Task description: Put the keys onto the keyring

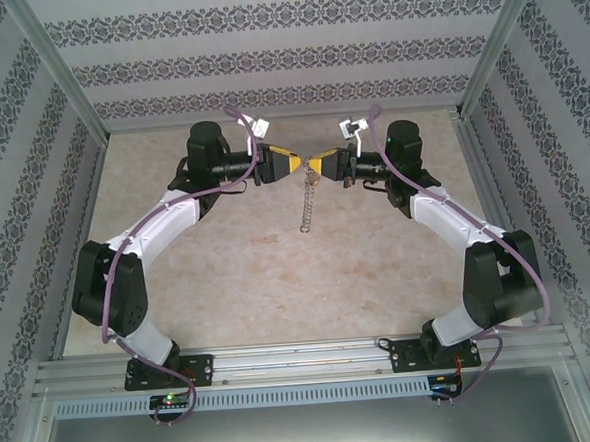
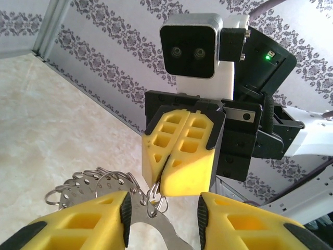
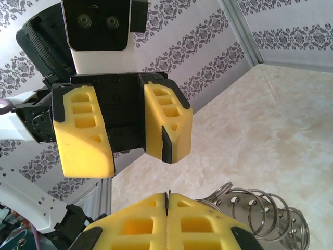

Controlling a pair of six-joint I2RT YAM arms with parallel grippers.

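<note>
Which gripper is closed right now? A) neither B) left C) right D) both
C: the right gripper's yellow fingers press together, pinching the keyring, while the left gripper's fingers stand apart.

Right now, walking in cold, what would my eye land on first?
The yellow-tipped right pincer and left pincer meet tip to tip above the far middle of the table. The right one is shut on the keyring, with a silvery string of rings trailing from it. The left one stands open just opposite.
</note>
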